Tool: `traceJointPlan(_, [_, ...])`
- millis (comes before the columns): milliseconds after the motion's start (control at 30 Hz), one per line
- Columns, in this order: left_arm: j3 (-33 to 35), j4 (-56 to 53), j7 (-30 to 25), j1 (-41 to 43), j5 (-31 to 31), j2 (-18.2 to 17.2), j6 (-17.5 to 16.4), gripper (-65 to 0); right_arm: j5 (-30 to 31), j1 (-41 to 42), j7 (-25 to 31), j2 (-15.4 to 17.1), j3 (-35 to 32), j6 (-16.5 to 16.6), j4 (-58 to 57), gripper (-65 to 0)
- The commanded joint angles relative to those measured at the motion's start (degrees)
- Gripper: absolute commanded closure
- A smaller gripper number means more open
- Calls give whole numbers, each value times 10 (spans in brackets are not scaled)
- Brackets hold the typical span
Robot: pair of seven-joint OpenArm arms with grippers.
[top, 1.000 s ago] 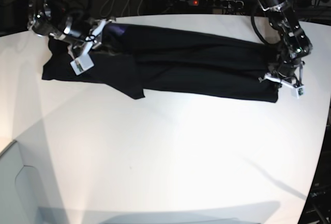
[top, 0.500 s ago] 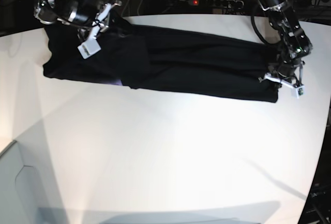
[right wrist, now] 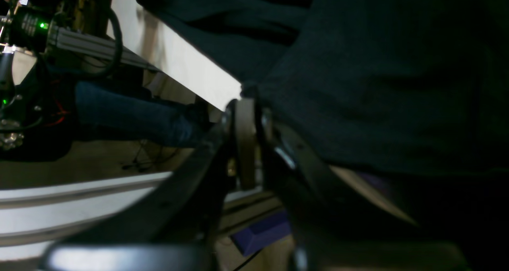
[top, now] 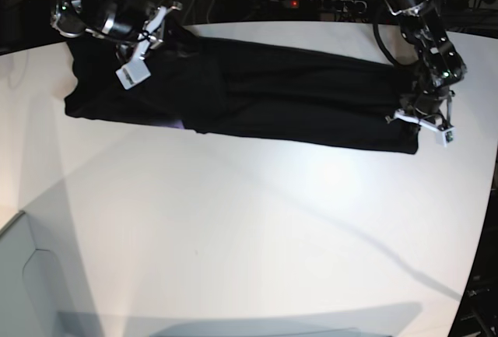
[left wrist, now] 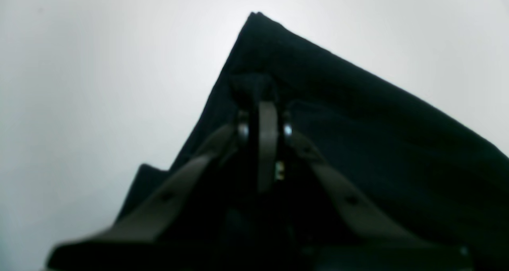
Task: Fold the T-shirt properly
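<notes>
1. Left wrist view: the left tool (left wrist: pixel 262 92) is clamped on a corner of the black T-shirt (left wrist: pixel 358 144), which fills the lower right over the white surface (left wrist: pixel 79 84).
2. Right wrist view: the right tool (right wrist: pixel 244 100) touches the T-shirt (right wrist: pixel 377 84) edge; whether its jaws grip, I cannot tell.
3. Base view: the T-shirt (top: pixel 296 96) lies as a long band across the upper frame, the right tool (top: pixel 152 33) at upper left, the left tool (top: pixel 424 119) at right.
</notes>
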Motion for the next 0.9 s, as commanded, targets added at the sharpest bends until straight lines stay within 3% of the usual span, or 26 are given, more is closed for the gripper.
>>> traceJointPlan(0, [-2,8,-9,-4,-5,-8,0,-1,16,0,10,3,4,-7,8,-104])
traceJointPlan(133, [-2,8,-9,-4,-5,-8,0,-1,16,-2,10,3,5,-7,8,-158])
traceJointPlan(667, [-2,16,-9,-4,-8,-10,0,-6,17,0,10,4,5,-7,8,-158])
traceJointPlan(733, [-2,17,-9,-4,-9,-10,0,-29,17,1,10,4,5,-7,8,-158])
traceJointPlan(867, [-3,51,-3,-2,-7,-8,0,-144,17,1,13,3,5,-7,8,-158])
